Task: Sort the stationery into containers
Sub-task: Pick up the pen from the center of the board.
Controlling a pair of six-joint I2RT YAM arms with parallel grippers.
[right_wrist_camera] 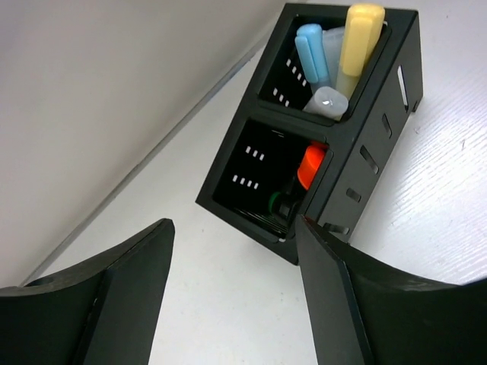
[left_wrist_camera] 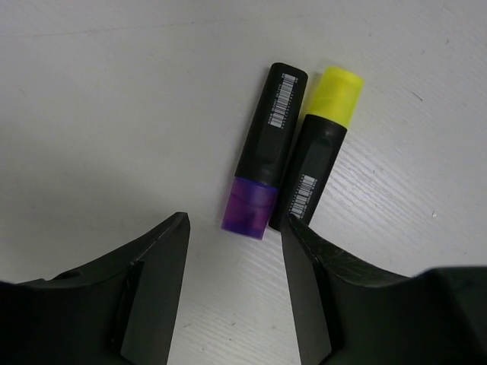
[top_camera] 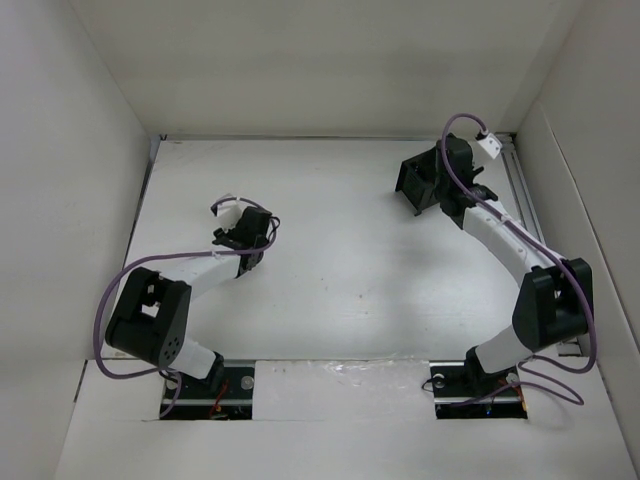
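While several markers are already sitting inside the black desk organiser point(right_wrist_camera: 358, 163), two more are lying loose on the table point(left_wrist_camera: 91, 114), so the sorting is judged well advanced but not complete.

The organiser is standing at the far right of the table, close to the back wall. Its farther compartment is holding light blue markers point(right_wrist_camera: 310, 49) and a pale yellow marker point(right_wrist_camera: 359, 38), all standing on end. Its nearer compartment is holding an orange-capped marker point(right_wrist_camera: 312, 163) and a green-tipped marker point(right_wrist_camera: 275, 201) lower down.

On the left side of the table, a purple-capped highlighter point(left_wrist_camera: 262, 163) and a yellow-capped highlighter point(left_wrist_camera: 319, 156) are lying side by side, barrels touching and caps pointing opposite ways. Both are awaiting collection.

The left gripper point(left_wrist_camera: 234, 228) is hovering over this pair with its fingers parted and nothing between them, the purple cap lying just ahead of the gap. The right gripper point(right_wrist_camera: 233, 228) is hanging beside the organiser, fingers spread wide and gripping nothing.
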